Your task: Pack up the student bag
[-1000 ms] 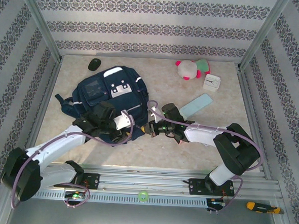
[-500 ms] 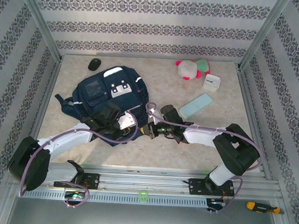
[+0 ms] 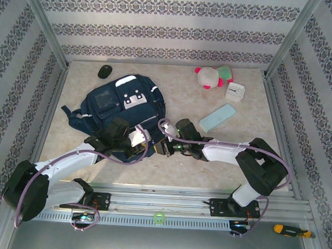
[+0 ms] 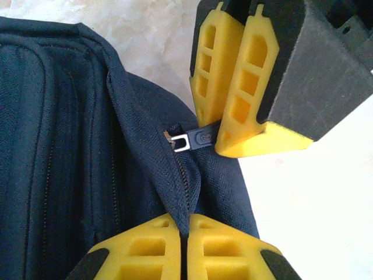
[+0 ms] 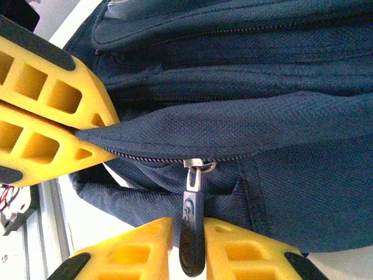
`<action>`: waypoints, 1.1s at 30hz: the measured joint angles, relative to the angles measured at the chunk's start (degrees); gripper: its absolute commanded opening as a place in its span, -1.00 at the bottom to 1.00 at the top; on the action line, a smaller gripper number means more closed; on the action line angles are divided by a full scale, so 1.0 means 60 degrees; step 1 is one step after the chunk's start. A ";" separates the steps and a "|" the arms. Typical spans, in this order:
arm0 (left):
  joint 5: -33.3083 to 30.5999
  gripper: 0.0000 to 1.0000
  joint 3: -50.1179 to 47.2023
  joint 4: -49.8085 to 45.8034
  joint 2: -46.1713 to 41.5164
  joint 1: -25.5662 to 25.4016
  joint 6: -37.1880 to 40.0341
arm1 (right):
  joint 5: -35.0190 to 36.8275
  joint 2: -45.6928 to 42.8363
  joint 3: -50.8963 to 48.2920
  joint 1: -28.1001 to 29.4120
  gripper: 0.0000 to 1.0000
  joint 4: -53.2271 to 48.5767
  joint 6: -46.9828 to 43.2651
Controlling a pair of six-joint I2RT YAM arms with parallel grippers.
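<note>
Fabric of the student bag (image 3: 119,99) was pinched by the left gripper (image 4: 186,224), while its zipper pull (image 4: 201,137) was between the right gripper's part-open fingers, beside bare table (image 3: 181,100).

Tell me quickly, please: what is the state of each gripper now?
Left gripper: closed, pinching fabric of the bag.
Right gripper: part open around the zipper pull.

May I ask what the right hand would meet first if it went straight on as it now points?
Probably the student bag: its zipper slider and fabric fold sit just past the zipper pull in the right hand.
</note>
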 measured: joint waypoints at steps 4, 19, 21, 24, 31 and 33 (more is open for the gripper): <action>-0.0004 -0.89 0.0000 -0.0004 -0.0007 0.0000 0.0004 | 0.0102 0.0000 0.0004 -0.0004 -1.00 -0.0011 -0.0047; -0.0222 -0.52 0.0022 -0.2262 -0.1858 0.1045 0.1545 | 0.0171 -0.0696 -0.0630 -0.1381 -1.00 0.0288 0.0681; -0.0288 -0.13 0.0022 -0.2550 -0.2131 0.1133 0.1639 | 0.0273 -0.0696 -0.0630 -0.1260 -1.00 0.0219 0.0721; -0.0102 0.19 0.0113 -0.2685 -0.2178 0.1129 0.1413 | 0.0364 -0.0696 -0.0630 -0.1035 -1.00 0.0219 0.0736; -0.0321 0.44 0.0820 -0.1417 -0.0659 0.0339 -0.0040 | 0.0455 -0.0696 -0.0630 -0.0783 -1.00 0.0219 0.0758; -0.0521 0.48 0.1253 -0.1027 0.0135 0.0007 -0.0331 | 0.0495 -0.0696 -0.0630 -0.0769 -1.00 0.0219 0.0772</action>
